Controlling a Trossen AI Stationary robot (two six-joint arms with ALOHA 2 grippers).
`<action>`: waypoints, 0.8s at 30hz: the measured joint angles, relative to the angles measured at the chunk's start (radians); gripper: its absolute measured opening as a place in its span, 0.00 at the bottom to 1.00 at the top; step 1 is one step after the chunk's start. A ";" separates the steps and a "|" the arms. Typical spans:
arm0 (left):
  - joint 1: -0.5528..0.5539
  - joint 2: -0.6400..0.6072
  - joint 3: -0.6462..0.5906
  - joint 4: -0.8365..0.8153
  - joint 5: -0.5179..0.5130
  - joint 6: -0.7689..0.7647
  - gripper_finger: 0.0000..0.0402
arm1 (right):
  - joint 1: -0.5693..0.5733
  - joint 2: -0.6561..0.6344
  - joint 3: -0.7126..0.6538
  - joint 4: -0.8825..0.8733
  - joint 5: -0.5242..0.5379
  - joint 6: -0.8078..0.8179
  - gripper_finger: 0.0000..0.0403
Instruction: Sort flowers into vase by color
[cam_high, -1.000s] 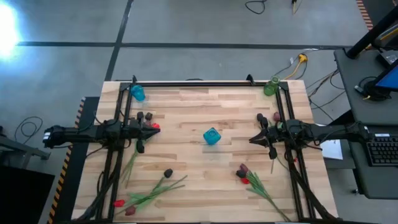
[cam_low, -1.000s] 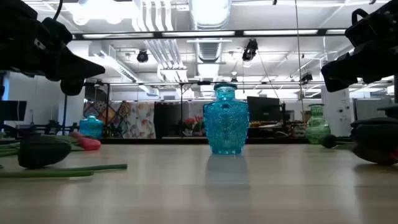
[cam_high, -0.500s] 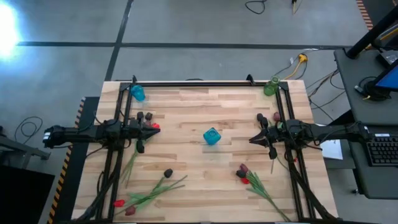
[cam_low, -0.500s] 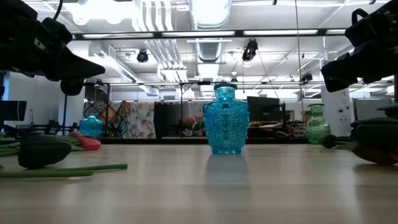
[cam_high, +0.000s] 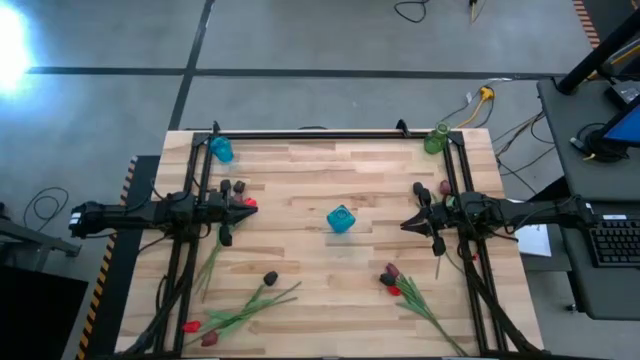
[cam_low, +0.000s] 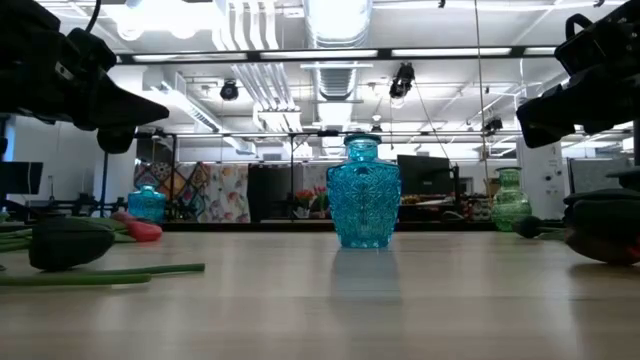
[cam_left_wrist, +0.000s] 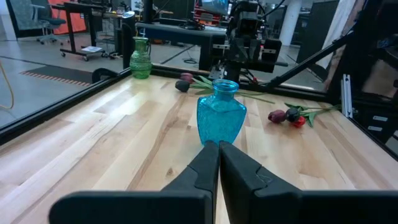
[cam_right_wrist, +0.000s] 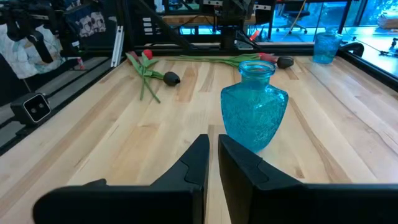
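Observation:
A blue glass vase (cam_high: 340, 219) stands at the table's middle, also in the low view (cam_low: 362, 195). A smaller blue vase (cam_high: 221, 150) stands at the far left corner and a green vase (cam_high: 435, 140) at the far right. Flowers with red and dark heads lie flat on the wood: a bunch near the front left (cam_high: 240, 308), a few near the front right (cam_high: 400, 288), and some heads by each arm (cam_high: 235, 189) (cam_high: 444, 187). My left gripper (cam_left_wrist: 217, 146) hangs shut at the left side, my right gripper (cam_right_wrist: 213, 140) shut at the right, both pointing at the middle vase.
Black frame rails run along the table's left, right and far edges (cam_high: 300, 133). The wood between the two grippers holds only the middle vase. A dark flower head (cam_low: 70, 243) lies close to the low camera on its left, and another (cam_low: 605, 235) on its right.

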 joint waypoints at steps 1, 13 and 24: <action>0.000 0.000 0.000 0.000 0.000 0.000 0.00 | 0.000 0.000 0.000 0.000 0.000 0.000 0.07; 0.000 0.000 0.000 0.000 0.000 0.000 0.00 | 0.000 0.000 0.000 0.000 0.000 0.000 0.07; 0.000 0.000 0.000 0.000 0.000 0.000 0.00 | 0.019 0.028 -0.001 0.006 -0.001 0.000 0.07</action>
